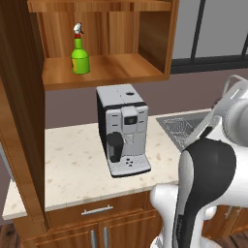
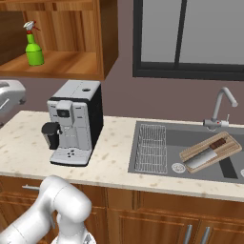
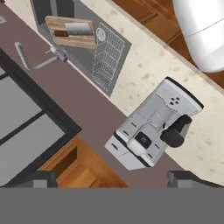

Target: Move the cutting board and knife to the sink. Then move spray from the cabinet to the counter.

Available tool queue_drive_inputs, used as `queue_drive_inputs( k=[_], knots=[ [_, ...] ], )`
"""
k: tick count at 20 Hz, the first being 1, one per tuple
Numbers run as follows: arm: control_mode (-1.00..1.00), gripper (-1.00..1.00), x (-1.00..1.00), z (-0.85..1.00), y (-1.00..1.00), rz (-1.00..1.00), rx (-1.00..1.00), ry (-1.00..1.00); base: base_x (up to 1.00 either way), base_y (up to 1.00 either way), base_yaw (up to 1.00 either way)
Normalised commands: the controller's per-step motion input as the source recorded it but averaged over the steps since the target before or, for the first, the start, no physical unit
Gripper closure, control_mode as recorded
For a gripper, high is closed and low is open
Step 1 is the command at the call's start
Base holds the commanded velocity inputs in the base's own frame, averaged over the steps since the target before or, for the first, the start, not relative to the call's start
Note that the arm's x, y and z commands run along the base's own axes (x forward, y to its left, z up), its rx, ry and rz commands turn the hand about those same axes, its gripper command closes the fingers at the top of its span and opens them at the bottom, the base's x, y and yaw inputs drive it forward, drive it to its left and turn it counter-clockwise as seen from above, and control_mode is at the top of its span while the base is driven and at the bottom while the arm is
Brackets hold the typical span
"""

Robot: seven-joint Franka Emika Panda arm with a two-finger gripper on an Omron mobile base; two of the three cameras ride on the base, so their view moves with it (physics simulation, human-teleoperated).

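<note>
From the right base view we see the cutting board [image 2: 211, 151] lying in the sink [image 2: 157, 164], tilted across the basin divider, its long axis running diagonally toward the faucet [image 2: 220, 109], with the knife [image 2: 206, 155] resting along it, dark handle nearer the faucet. The left base view gives us just the sink's wire rack [image 1: 180, 130] past the arm. The spray [image 1: 80, 51] stands upright on the open shelf of the cabinet [image 1: 104, 70], nozzle up, above the coffee machine [image 1: 122, 129] on the beige counter [image 1: 72, 164]. A dark-framed window [image 2: 188, 38] sits behind the sink. In the hand view our gripper [image 3: 112, 179] looks down from high up, fingertips well apart, holding nothing.
</note>
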Motion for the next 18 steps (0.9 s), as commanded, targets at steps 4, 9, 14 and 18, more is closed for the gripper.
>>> queue_drive_inputs(
  k=[4,9,14,18],
  knots=[
    [-1.00,-1.00,0.02,0.01,0.24,-0.11,0.42,-0.11,0.00,0.00,0.00],
    [-1.00,-1.00,0.00,0.00,0.23,-0.01,0.11,-0.06,0.00,0.00,0.00],
    [-1.00,-1.00,0.06,0.19,0.00,0.00,-0.02,-0.01,0.00,0.00,0.00],
    [-1.00,-1.00,0.01,0.75,0.00,0.00,-0.24,0.00,0.00,0.00,0.00]
  ],
)
